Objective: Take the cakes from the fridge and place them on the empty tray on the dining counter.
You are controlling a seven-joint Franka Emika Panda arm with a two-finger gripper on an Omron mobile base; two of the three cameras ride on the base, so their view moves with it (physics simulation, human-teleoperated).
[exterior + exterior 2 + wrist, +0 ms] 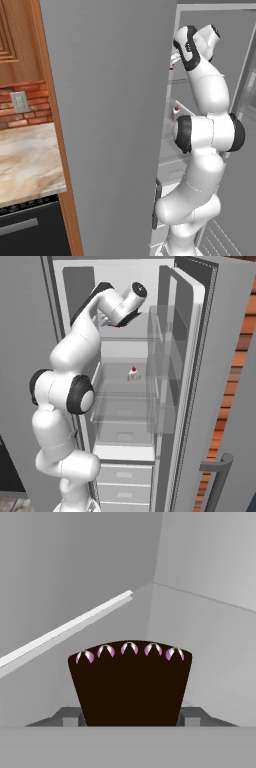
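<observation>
between the two dark finger tips at six o'clock in the hand view sits the chocolate cake (130, 684), a smooth dark brown wedge with a row of small white-and-purple dabs along its far edge; the tool (131, 719) is narrowed onto it, one tip on either side. no writing or brand can be read anywhere. beyond it lie matte grey fridge walls meeting in a corner, and a pale shelf edge (65, 629) runs toward ten o'clock. in the right base view the glossy white arm (75, 346) reaches into the open fridge (125, 286) at twelve o'clock. farther in, the white cake (133, 374) with a red top stands on a clear glass shelf (120, 387), well below the tool.
</observation>
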